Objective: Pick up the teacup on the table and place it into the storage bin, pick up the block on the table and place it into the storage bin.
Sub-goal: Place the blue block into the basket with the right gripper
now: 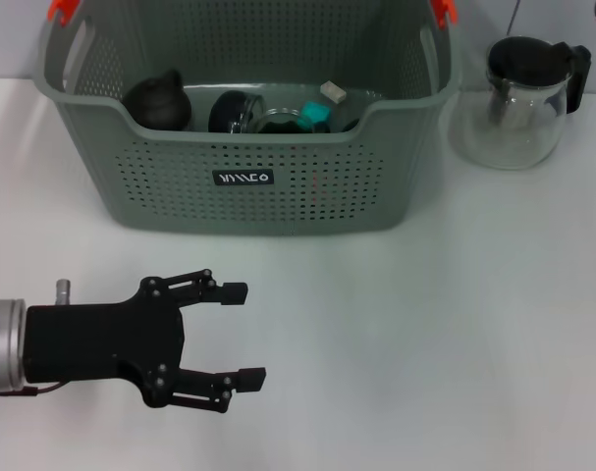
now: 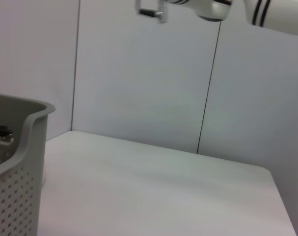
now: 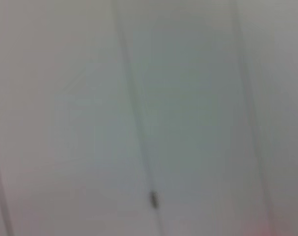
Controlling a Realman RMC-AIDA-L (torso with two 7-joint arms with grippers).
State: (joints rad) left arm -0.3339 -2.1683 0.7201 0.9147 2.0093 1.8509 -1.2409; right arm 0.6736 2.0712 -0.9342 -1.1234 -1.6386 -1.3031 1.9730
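Only glass pitcher left on table near storage bin; task prob. done. Left gripper fwd of bin, fingers apart, empty. Right arm raised high.

Lighting's bright and even, shadows super soft under the storage bin; right wrist view is just total blur.

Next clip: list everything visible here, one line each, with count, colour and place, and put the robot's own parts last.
storage bin: 1, grey-green with red-orange clips, far side of the table.
items inside the bin: several, mostly dark, one teal; hard to identify.
glass pitcher: 1, clear with black lid, beside the bin on the robot's right.
table: 1, white.
left hand: 1, black, open and empty, over the table in front of the bin.
right hand: 1, raised high.
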